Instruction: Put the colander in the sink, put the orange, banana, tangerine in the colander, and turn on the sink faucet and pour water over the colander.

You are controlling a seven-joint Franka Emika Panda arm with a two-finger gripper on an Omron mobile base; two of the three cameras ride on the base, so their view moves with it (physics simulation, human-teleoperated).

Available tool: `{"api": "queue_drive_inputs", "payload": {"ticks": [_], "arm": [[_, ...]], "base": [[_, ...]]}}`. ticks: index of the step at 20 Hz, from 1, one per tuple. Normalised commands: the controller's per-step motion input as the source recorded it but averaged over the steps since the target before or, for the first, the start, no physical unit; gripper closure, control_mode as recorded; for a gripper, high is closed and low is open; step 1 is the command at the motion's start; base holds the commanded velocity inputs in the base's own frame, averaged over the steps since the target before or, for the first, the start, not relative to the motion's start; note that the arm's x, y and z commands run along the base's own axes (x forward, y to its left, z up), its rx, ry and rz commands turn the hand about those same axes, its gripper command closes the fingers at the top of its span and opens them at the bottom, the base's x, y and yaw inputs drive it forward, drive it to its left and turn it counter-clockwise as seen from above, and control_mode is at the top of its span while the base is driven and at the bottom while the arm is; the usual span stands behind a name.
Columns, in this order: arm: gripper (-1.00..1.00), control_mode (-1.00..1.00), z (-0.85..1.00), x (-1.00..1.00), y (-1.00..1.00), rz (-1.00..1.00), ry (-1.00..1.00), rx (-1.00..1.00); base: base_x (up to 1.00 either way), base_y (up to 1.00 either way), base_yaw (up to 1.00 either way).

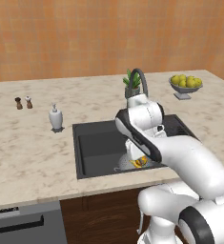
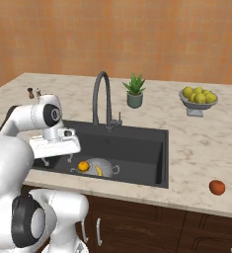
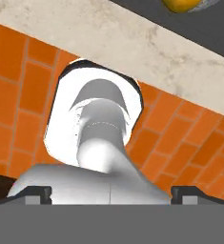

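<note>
The grey colander (image 2: pixel 105 168) sits in the dark sink (image 2: pixel 137 148) near its front wall. A round orange-coloured fruit (image 2: pixel 83 166) and the yellow banana (image 2: pixel 98 171) lie in it. A second, redder round fruit (image 2: pixel 216 187) rests on the counter at the front right; I cannot tell which is the orange and which the tangerine. My gripper (image 2: pixel 57 159) hangs open and empty high over the sink's front middle, about in line with the colander. In the hand view its fingertips (image 3: pixel 35 193) stand wide apart. The sink faucet (image 2: pixel 101 96) arches over the basin; water is out of view.
A potted plant (image 2: pixel 135 91) and a footed bowl of yellow-green fruit (image 2: pixel 198 99) stand behind the sink. A white soap dispenser (image 1: pixel 56 118) and two small shakers (image 1: pixel 23 102) are on the left counter. My own arm hides most of the colander (image 1: pixel 125 165) in the left base view.
</note>
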Motion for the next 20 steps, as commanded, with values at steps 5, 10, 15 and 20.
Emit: {"api": "queue_drive_inputs", "payload": {"ticks": [5, 10, 15, 20], "arm": [[-1.00, -1.00, 0.27, -0.36, -0.68, -0.11, 0.05, 0.07], [-1.00, -1.00, 0.18, -0.18, -0.84, 0.00, 0.00, 0.01], [-1.00, -1.00, 0.14, 0.00, -1.00, 0.00, 0.00, 0.00], [-1.00, -1.00, 0.23, 0.00, -0.98, 0.00, 0.00, 0.00]], "base": [[0.00, 0.00, 0.00], [0.00, 0.00, 0.00], [0.00, 0.00, 0.00], [0.00, 0.00, 0.00]]}}
